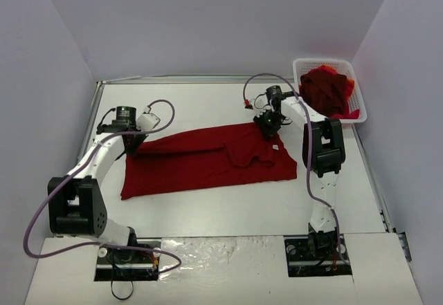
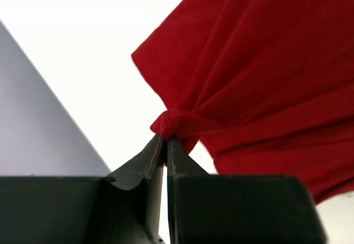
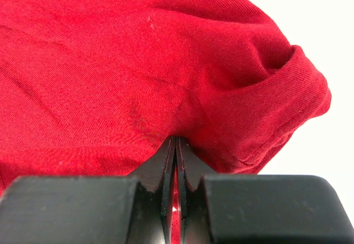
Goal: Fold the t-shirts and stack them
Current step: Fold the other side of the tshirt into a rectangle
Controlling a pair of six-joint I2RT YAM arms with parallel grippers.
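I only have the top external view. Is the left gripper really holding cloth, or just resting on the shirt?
Observer: In the left wrist view, the left gripper is shut on a bunched knot of the t-shirt edge, right at the fingertips.
Operator: And the right one?
Observer: In the right wrist view, the right gripper is shut, with cloth pinched between its tips.
Operator: Which part of the shirt?
Observer: Just beside a hemmed opening, probably a sleeve, which lies to the right of the tips.
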